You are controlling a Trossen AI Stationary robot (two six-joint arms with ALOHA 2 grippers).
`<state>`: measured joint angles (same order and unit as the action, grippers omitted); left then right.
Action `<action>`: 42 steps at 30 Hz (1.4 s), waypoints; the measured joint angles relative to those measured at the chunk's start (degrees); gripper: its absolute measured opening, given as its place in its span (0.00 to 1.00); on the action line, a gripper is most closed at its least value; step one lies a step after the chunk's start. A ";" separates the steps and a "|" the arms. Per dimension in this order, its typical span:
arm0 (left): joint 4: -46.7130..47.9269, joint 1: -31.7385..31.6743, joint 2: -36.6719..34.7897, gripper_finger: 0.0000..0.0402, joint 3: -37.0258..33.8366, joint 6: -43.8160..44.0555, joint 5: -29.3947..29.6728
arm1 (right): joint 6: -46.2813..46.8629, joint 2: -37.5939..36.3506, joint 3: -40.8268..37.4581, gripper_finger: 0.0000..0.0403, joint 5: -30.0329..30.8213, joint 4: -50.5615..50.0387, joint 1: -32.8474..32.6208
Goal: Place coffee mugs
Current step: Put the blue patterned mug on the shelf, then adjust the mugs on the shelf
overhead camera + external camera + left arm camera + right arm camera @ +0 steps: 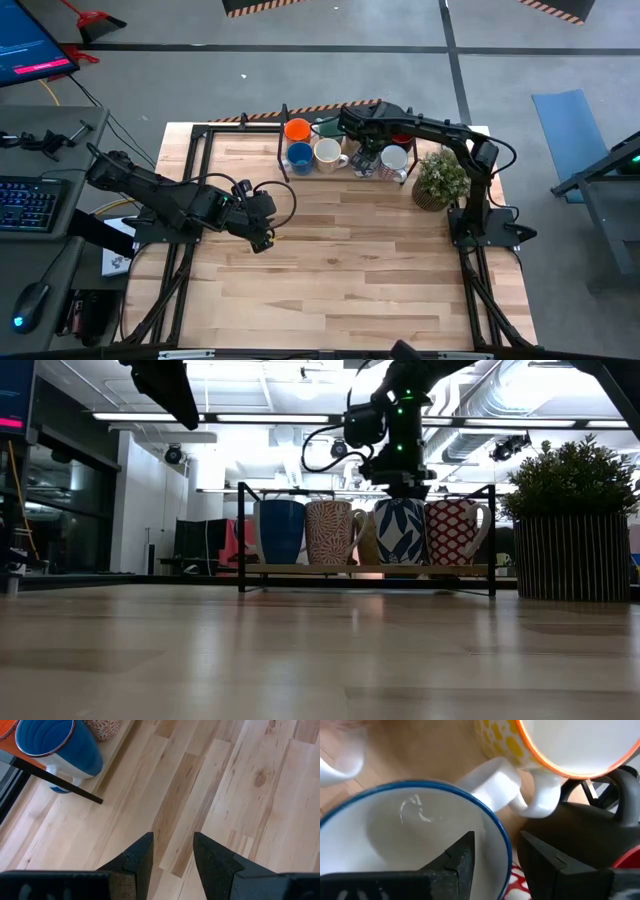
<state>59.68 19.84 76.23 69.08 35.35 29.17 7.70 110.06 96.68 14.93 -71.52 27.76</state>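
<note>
Several coffee mugs stand in a black wire rack (283,135) at the table's far edge: an orange one (297,129), a blue one (299,157), a cream one (328,153) and a red-patterned white one (394,158). My right gripper (496,840) points down over a blue-leaf mug (400,532) that stands upright on the rack's wooden floor. It is open, one finger inside the blue rim (506,851) and one outside, with gaps showing. My left gripper (172,842) hangs open over bare table (262,238), near the blue mug (55,745).
A bushy potted plant (440,178) stands right of the rack, close to my right arm. A yellow-dotted mug with an orange rim (570,745) stands just behind the blue-rimmed one. The wooden tabletop (340,270) in front of the rack lies bare.
</note>
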 joint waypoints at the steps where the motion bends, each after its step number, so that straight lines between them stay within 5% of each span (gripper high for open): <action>1: 0.00 0.00 0.00 0.32 0.00 -0.02 0.00 | 0.00 -0.02 0.00 0.33 0.20 -0.26 0.00; 23: -0.02 0.00 0.00 0.32 0.00 -0.02 0.00 | 4.58 -13.36 0.02 0.33 3.09 -1.45 -0.81; 34: 0.00 0.00 0.00 0.32 0.00 -0.02 0.00 | 6.98 -12.00 0.00 0.31 7.40 -3.15 5.12; 42: -0.01 0.01 0.00 0.32 0.00 -0.02 0.00 | 4.30 -11.12 0.01 0.23 4.44 -3.17 9.53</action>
<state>59.67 19.84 76.23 69.08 35.33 29.17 12.00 98.94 96.70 19.38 -74.70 37.29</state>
